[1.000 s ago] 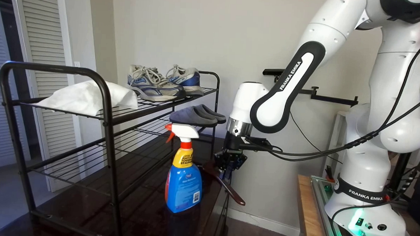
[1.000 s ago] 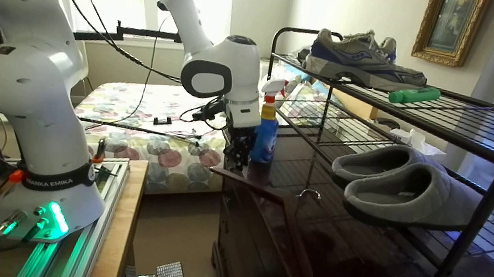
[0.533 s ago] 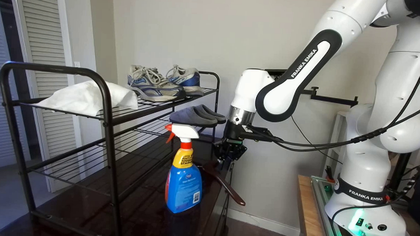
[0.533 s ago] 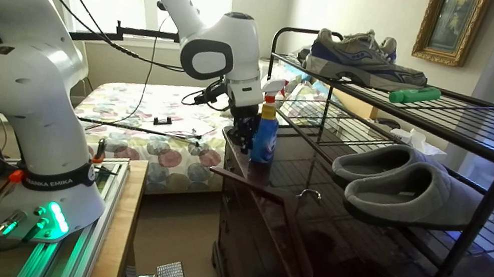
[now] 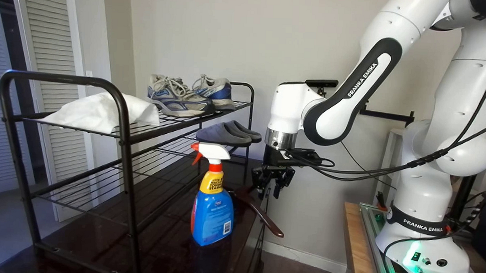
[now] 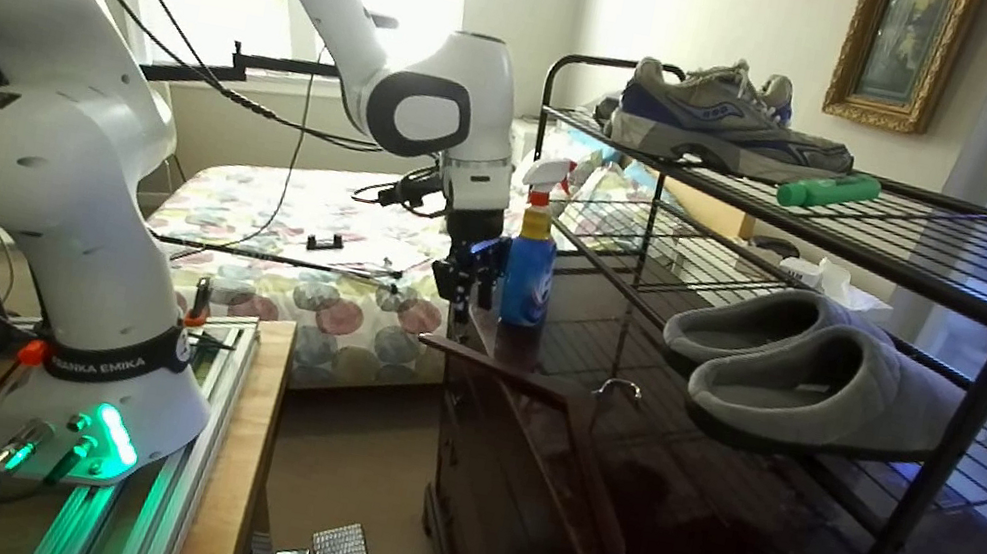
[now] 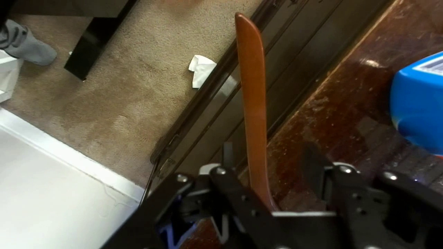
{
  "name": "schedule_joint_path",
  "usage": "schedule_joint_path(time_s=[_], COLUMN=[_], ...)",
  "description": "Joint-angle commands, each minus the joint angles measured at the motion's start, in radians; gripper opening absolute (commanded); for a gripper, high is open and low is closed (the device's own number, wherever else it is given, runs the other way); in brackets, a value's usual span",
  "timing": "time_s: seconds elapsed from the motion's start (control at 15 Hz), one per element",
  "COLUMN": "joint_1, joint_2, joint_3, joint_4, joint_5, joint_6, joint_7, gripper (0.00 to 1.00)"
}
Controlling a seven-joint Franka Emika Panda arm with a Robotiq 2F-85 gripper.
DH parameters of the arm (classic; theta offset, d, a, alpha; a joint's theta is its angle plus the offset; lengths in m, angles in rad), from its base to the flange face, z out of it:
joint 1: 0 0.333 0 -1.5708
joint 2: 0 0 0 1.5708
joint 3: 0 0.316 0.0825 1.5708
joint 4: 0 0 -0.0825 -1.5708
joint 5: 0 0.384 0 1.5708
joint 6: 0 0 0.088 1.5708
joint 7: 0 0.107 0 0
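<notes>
Wooden coat hanger (image 7: 254, 97) lying on a dark dresser (image 7: 322, 117), one arm overhanging the edge; above it the gripper (image 7: 269, 159), fingers spread, holds nothing. A nudge on that arm could tip it off.

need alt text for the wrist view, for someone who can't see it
Open gripper above a brown clothes hanger, one arm of which juts past the edge of a dark dresser. On the dresser, a blue bottle is cut off by the picture's right edge. Below, a white scrap lies on beige carpet.
</notes>
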Motion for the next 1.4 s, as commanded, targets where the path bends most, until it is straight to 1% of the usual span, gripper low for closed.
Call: schedule_joint_path(time_s=[0.0, 0.07, 0.13, 0.2, 0.27, 0.33, 0.47, 0.67, 0.93, 1.13, 1.33], joint_1=[0.010, 0.009, 0.008, 0.013, 0.003, -0.003, -0.013, -0.012, 0.022, 0.053, 0.078], joint_2=[-0.002, -0.002, 0.005, 0.031, 0.045, 0.054, 0.086, 0.143, 0.190, 0.156, 0.147], joint_3=[-0.013, -0.014, -0.012, -0.025, -0.030, -0.034, -0.045, -0.069, -0.088, -0.072, -0.068], joint_4=[0.000, 0.000, 0.000, 0.008, 0.009, 0.008, 0.014, 0.028, 0.039, 0.009, 0.005], joint_5=[-0.002, -0.001, -0.012, 0.003, -0.010, -0.025, -0.045, -0.044, 0.058, 0.188, 0.273], joint_6=[-0.003, -0.003, 0.007, 0.026, 0.042, 0.058, 0.086, 0.096, 0.050, 0.025, -0.026], joint_7=[0.000, 0.000, 0.003, -0.047, -0.052, -0.069, -0.087, -0.105, -0.139, -0.221, -0.277], gripper=[0.61, 0.90, 0.90, 0.90, 0.97, 0.99, 1.00, 1.00, 1.00, 1.00, 1.00])
